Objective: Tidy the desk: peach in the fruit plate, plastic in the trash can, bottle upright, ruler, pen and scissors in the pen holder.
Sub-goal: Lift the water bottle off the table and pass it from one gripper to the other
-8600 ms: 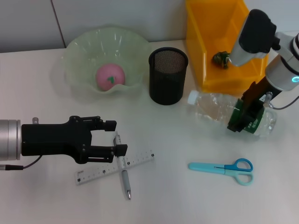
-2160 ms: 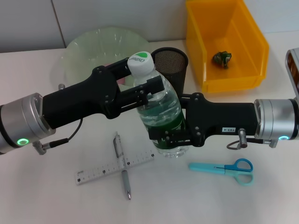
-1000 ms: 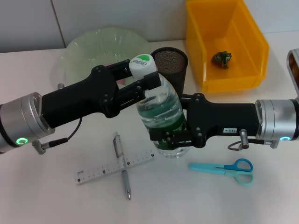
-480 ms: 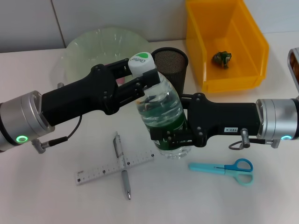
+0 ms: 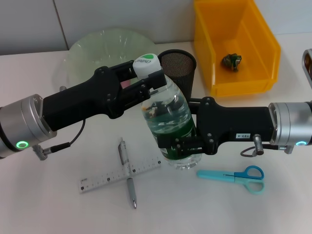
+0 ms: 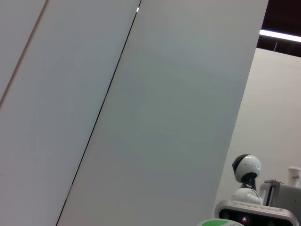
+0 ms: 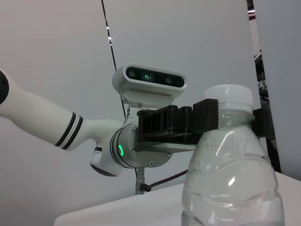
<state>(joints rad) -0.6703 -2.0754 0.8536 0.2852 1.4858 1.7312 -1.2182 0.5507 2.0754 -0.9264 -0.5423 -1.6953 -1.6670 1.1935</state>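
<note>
Both grippers clamp the bottle (image 5: 169,124) at frame centre, upright above counter (image 5: 58,209): left gripper (image 5: 146,80) grips neck below cap, right gripper (image 5: 178,146) grips lower body w/ green label.

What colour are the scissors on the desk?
Light blue, with one handle darker blue; the scissors show best in the head view.

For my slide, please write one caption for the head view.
Both grippers hold the bottle upright: left gripper at its neck, right gripper at its base.
</note>
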